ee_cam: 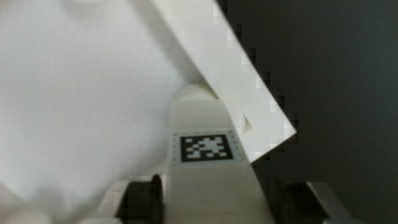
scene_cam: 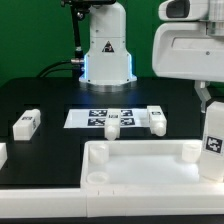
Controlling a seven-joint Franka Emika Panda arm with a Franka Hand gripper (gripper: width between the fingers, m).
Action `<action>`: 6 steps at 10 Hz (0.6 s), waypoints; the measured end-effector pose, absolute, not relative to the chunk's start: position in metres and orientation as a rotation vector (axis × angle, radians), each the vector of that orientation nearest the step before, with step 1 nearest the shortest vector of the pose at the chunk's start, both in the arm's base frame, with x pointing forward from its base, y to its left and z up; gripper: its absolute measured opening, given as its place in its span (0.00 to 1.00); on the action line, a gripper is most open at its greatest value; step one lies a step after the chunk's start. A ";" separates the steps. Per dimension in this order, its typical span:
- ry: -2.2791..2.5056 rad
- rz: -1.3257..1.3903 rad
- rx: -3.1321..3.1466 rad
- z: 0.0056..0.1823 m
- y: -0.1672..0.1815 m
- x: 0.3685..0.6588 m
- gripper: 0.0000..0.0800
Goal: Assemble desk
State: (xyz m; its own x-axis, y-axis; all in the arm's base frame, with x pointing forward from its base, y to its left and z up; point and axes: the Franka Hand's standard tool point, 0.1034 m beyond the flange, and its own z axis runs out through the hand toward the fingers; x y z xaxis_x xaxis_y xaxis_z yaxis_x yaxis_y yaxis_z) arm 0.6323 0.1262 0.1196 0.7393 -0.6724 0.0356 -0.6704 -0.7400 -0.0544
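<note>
- When read from the exterior view's left: first the leg at the edge (scene_cam: 3,155), half cut off by the frame, then the lying leg (scene_cam: 25,123), flat on the black table (scene_cam: 50,150) and well apart from the rest. Prob. parked as spares, w/ room around each for a grab from above.
- Marker board (scene_cam: 88,118) flat at mid table, w/ two rows of b/w square tags; no letters on them.
- Behind it, robot base (scene_cam: 106,70) w/ a warning triangle (scene_cam: 106,48) on the front; symbol too small to read, no legible words.
- Mid leg (scene_cam: 112,127) and far leg (scene_cam: 158,122) at the board's front edge; on it or just beside it, cannot tell.
- Desk panel (scene_cam: 140,166) nearest the camera, rim and corner sockets up, prob. for putting legs in from above.
- Held leg (scene_cam: 213,140) upright at the panel's corner on the exterior view's right; touching the socket or already in it, not visible. Kept vertical prob. for lining up w/ the socket.
- Gripper (ee_cam: 217,200) pinching this leg, one finger on each side in the wrist view, high on the bar, lower end free for the socket. Tag (ee_cam: 208,147) on the bar, facing the wrist cam: b/w squares only, no brand, no text.
</note>
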 end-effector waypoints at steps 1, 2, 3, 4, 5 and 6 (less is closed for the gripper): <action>1.290 -0.076 -2.815 0.118 0.128 0.632 0.36; 1.545 -0.060 -2.656 0.117 0.131 0.632 0.36; 1.761 -0.040 -2.471 0.116 0.132 0.633 0.36; 1.883 -0.021 -2.338 0.116 0.131 0.636 0.36; 1.938 -0.011 -2.261 0.116 0.128 0.636 0.36; 1.954 -0.007 -2.248 0.116 0.131 0.635 0.36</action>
State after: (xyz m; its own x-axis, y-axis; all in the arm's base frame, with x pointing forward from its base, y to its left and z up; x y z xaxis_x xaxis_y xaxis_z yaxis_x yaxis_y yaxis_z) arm 0.6353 0.1312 0.1161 0.1449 -0.9841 -0.1031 -0.9833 -0.1317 -0.1253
